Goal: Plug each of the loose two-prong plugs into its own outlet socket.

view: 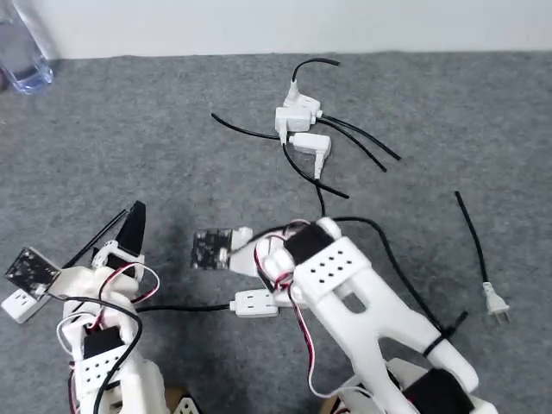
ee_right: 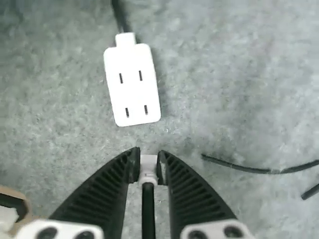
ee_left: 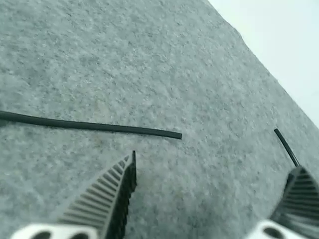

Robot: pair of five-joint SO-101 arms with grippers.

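Observation:
My right gripper [ee_right: 147, 155] is shut on a small white two-prong plug [ee_right: 147, 169] whose black cord runs back between the fingers. It hangs just short of a white two-outlet socket block [ee_right: 131, 85] lying flat on the grey carpet, also seen beside the right arm [view: 253, 303]. My left gripper [ee_left: 209, 174] is open over bare carpet, near a loose black cord end [ee_left: 99, 126]. Another loose plug [view: 495, 302] lies at the right. A second white socket block [view: 19, 304] sits at the far left. A white socket cluster [view: 297, 116] with plugs in it lies at the back.
Black cords [view: 354, 142] fan out from the back cluster across the carpet. A clear plastic bottle [view: 21, 52] stands in the far left corner. The right arm [view: 354, 285] covers the middle front of the carpet.

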